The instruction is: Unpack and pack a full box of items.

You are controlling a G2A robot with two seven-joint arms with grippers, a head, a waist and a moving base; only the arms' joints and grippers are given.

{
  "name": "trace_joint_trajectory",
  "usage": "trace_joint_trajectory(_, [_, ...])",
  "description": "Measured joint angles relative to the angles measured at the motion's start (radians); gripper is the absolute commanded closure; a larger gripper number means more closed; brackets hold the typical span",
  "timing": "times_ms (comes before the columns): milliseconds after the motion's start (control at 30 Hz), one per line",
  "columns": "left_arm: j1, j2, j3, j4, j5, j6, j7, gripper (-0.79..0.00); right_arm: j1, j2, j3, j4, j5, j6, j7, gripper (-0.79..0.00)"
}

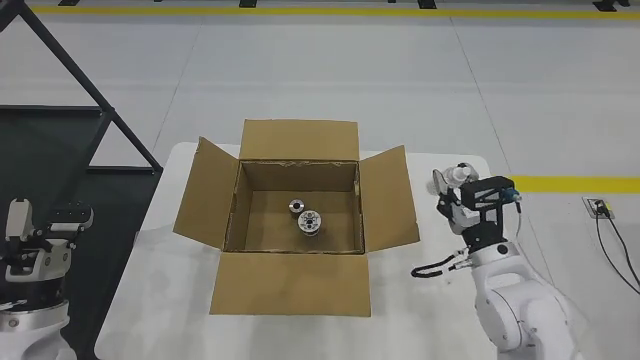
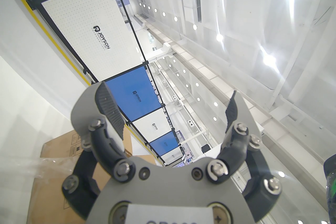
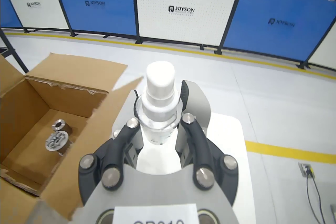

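The right gripper [image 3: 160, 104], jaws tight on the white bottle [image 3: 160, 78] over the desk [image 3: 225, 130] beside the cardboard box [image 3: 26, 104], should, I think, lower it slowly and let go softly, while the left gripper [image 2: 168, 92] has its jaws wide apart.

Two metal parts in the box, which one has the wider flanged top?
The flanged part, the one nearer the robot: its wide top has cut-outs. The other part, behind it, is a narrower cylinder with one centre hole.

The box [image 1: 290, 285] is brown, the bottle [image 3: 160, 93] white, the parts [image 1: 309, 222] silver.
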Motion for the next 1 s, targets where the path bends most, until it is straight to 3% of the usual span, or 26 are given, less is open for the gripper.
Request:
trace_joint_trajectory(167, [0.000, 0.000, 0.000, 0.000, 0.000, 0.000, 0.000, -0.785, 0.070, -0.007, -0.123, -0.066, -0.092, -0.032, 0.071, 0.000])
trace_joint_trajectory(333, [0.000, 0.000, 0.000, 0.000, 0.000, 0.000, 0.000, -0.785, 0.199, -0.024, -0.263, -0.005, -0.109, -0.090, 0.163, 0.000])
trace_joint_trajectory(567, [0.000, 0.000, 0.000, 0.000, 0.000, 0.000, 0.000, -0.785, 0.402, -0.063, -0.428, 0.206, -0.015, -0.153, 0.240, 0.000])
trace_joint_trajectory(1000, [0.000, 0.000, 0.000, 0.000, 0.000, 0.000, 0.000, -0.785, 0.611, -0.141, -0.598, 0.596, 0.151, -0.160, 0.258, 0.000])
